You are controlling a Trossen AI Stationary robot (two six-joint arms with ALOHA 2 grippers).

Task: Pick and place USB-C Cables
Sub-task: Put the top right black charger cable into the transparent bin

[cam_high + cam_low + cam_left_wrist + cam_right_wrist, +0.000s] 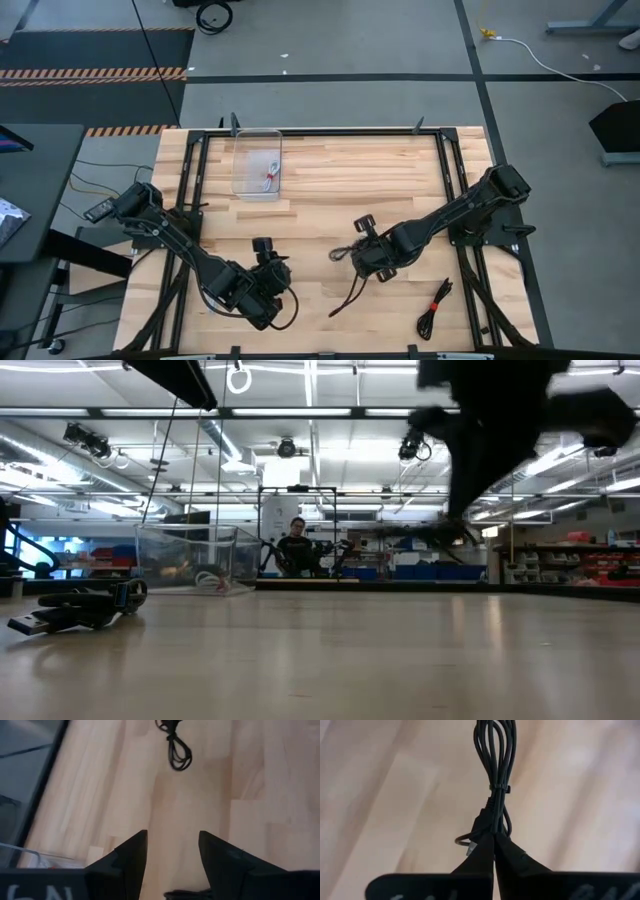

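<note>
A black USB-C cable is pinched in the closed jaws of the right gripper above mid-desk. It should be carried steadily to the clear bin. The left gripper waits with jaws open.

Lying open across the middle of the pale wooden table: a broad bare band between the clear plastic bin at eleven o'clock and the two arms. Crowding the six o'clock side: left gripper, fingers parted over bare wood, and right gripper, pinching a black coiled cable dangling below it. Leaving a narrow gap between them. Blocking the five o'clock corner: a black red-tied cable bundle. Edging both sides: black frame rails.
</note>
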